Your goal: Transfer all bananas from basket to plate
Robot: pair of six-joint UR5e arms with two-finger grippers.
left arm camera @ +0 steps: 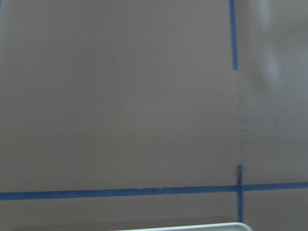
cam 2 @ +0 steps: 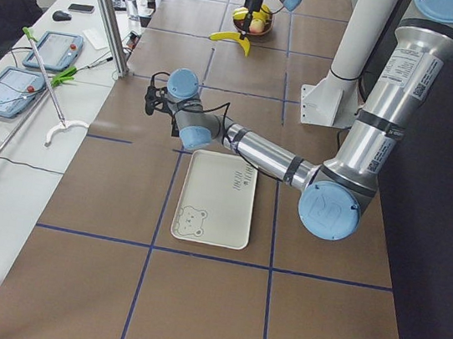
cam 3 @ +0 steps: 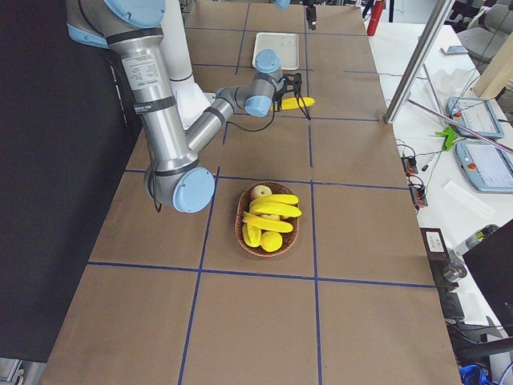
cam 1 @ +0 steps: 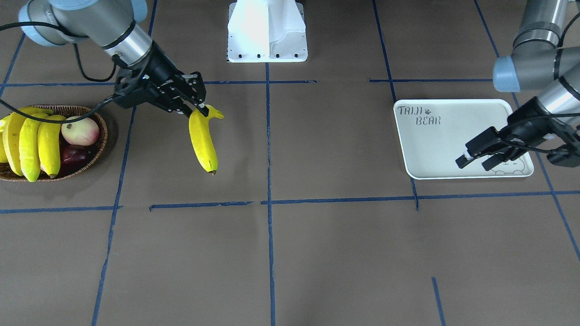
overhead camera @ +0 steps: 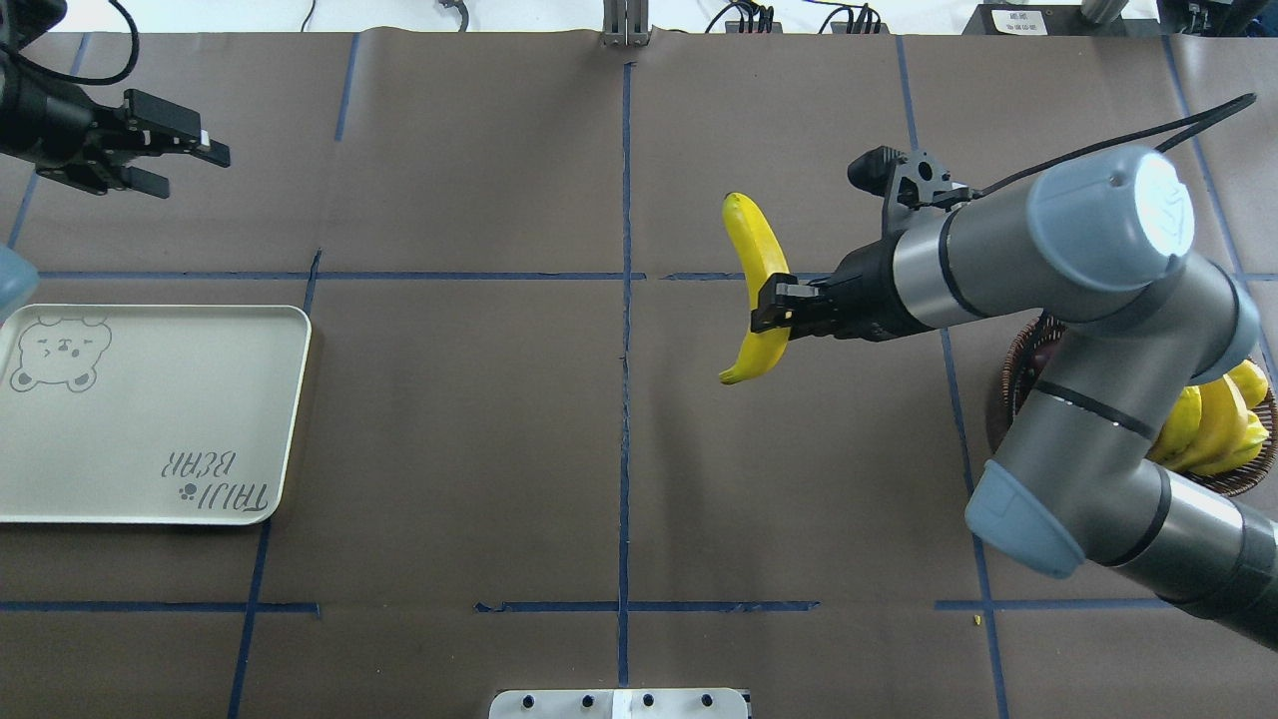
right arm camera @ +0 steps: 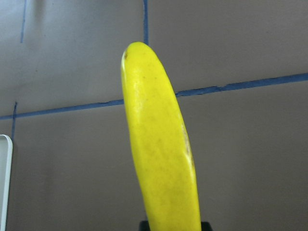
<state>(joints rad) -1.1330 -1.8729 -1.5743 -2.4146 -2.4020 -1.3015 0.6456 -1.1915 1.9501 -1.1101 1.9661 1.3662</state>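
Note:
My right gripper (cam 1: pixel 201 110) is shut on one yellow banana (cam 1: pixel 202 141) near its stem end and holds it in the air above the table, between the basket and the table's middle. The banana also shows in the overhead view (overhead camera: pixel 756 262) and fills the right wrist view (right arm camera: pixel 161 149). The wicker basket (cam 1: pixel 103 136) holds several more bananas (cam 1: pixel 31 140). The white plate (overhead camera: pixel 150 439) with the bear drawing lies bare at the other end of the table. My left gripper (overhead camera: pixel 195 172) is open and empty, in the air beside the plate's far edge.
A pink-cream apple (cam 1: pixel 80 130) and a dark red fruit (cam 1: pixel 74 155) lie in the basket beside the bananas. The robot's white base (cam 1: pixel 267 31) stands at the table's back middle. Blue tape lines cross the brown table cover.

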